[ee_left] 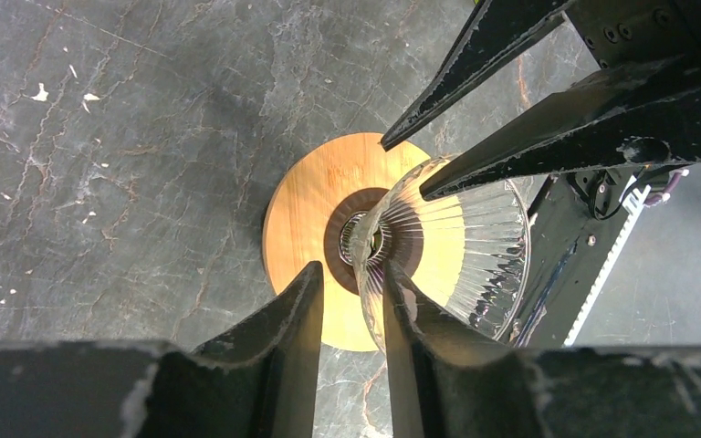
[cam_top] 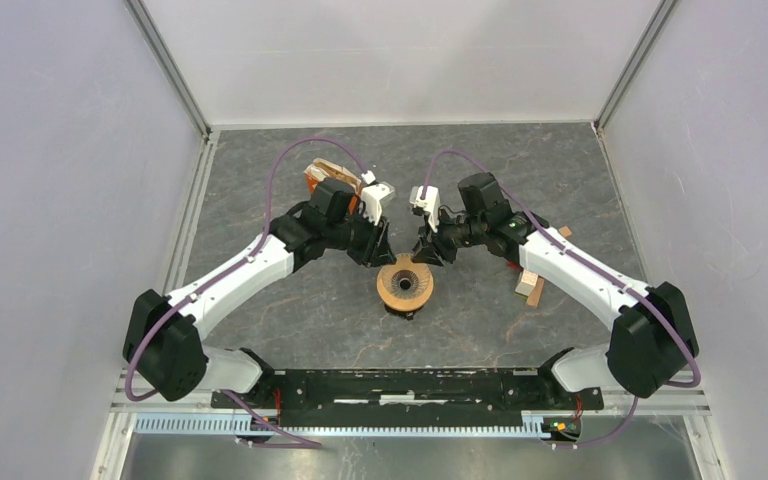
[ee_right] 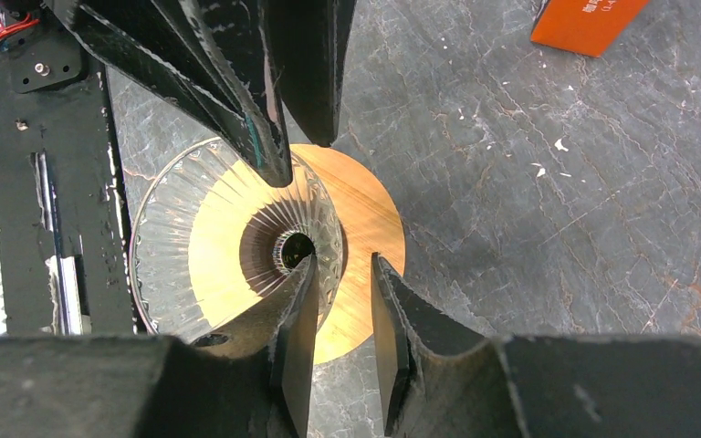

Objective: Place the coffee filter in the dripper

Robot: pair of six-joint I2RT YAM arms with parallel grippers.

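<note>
The dripper, a clear ribbed glass cone with a tan wooden ring collar, stands mid-table. It looks empty, and no coffee filter can be made out in any view. My left gripper sits at its far left rim. In the left wrist view, the gripper straddles the glass wall, jaws slightly apart. My right gripper sits at the far right rim. In the right wrist view, the gripper has one finger inside the cone and one outside, with a gap showing.
An orange and brown packet lies behind the left arm and also shows in the right wrist view. Small wooden blocks lie under the right forearm. The black base rail runs along the near edge.
</note>
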